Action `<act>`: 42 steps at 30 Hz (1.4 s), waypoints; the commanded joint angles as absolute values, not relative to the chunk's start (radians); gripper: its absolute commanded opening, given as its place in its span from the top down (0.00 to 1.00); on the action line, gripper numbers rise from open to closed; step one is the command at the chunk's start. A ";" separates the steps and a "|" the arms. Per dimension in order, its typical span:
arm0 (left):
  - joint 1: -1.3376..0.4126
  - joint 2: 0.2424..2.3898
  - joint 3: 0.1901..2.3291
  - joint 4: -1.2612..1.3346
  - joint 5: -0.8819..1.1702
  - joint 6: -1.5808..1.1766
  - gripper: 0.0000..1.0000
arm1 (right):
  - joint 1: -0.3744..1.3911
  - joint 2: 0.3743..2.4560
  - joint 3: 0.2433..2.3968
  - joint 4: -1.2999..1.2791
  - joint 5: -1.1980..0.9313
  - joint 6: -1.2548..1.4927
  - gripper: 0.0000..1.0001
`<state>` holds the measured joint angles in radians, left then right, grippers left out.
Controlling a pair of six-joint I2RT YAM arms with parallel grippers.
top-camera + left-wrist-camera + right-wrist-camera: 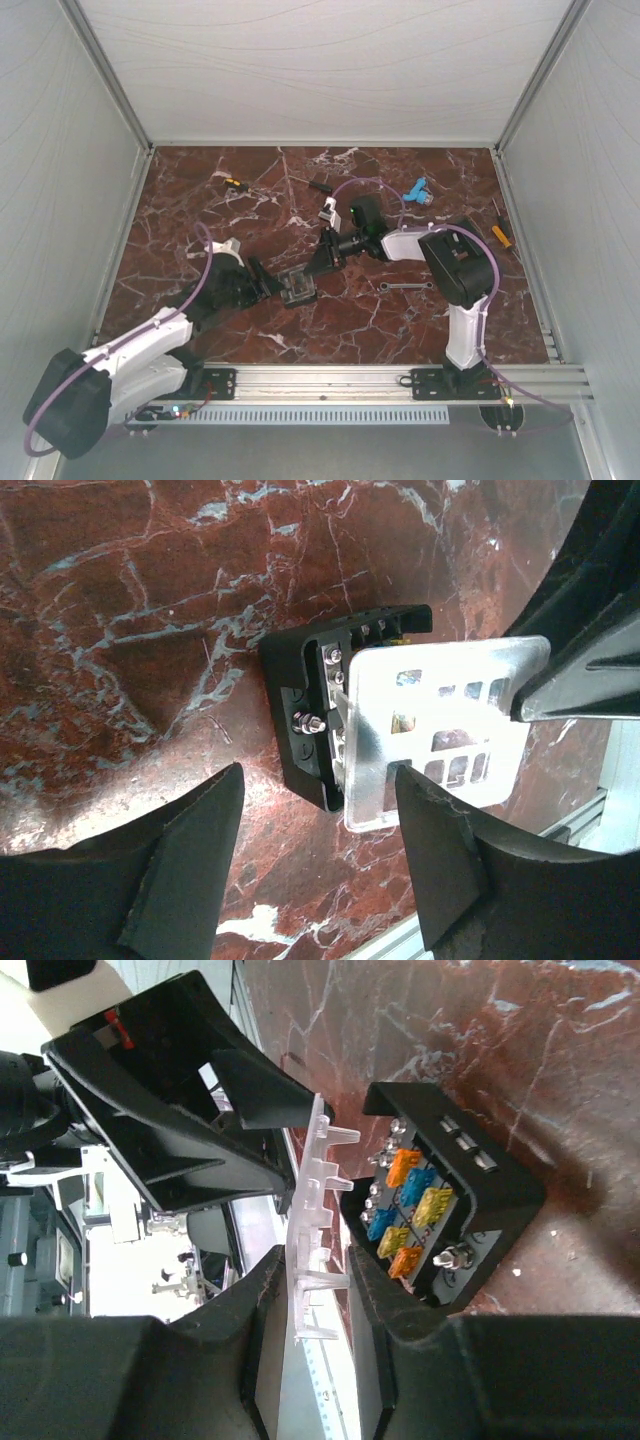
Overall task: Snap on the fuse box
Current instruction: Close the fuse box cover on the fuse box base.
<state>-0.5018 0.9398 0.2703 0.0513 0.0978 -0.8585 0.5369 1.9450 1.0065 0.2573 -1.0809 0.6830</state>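
We're looking down on a dark red marble-patterned tabletop [190,195] veined in white, boxed in left, back and right by pale grey panel walls [320,70], slim aluminium corner posts [107,70] rising behind, a ribbed aluminium rail [330,376] along the near edge, everything evenly, softly lit.

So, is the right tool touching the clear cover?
Touching. The right wrist view shows the clear cover pinched between the two fingers of the right tool, with no gap on either side.
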 commanded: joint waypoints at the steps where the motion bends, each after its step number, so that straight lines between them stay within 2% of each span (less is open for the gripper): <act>1: -0.497 0.987 0.332 0.082 0.151 -0.809 0.39 | 0.543 1.996 1.054 0.229 -1.103 0.655 0.93; 8: -0.497 1.068 0.359 0.096 0.180 -0.785 0.46 | 0.542 2.031 1.095 0.154 -1.083 0.613 0.83; 12: -0.497 1.107 0.368 0.108 0.197 -0.779 0.50 | 0.540 2.022 1.105 0.095 -1.042 0.572 0.71; 17: -0.496 1.137 0.363 0.138 0.222 -0.793 0.52 | 0.539 1.999 1.123 0.023 -0.990 0.520 0.65; 30: -0.497 1.147 0.353 0.153 0.239 -0.813 0.54 | 0.551 1.873 1.114 -0.104 -0.786 0.417 0.61; 42: -0.493 1.182 0.355 0.179 0.262 -0.833 0.42 | 0.608 1.820 1.079 -0.194 -0.638 0.388 0.62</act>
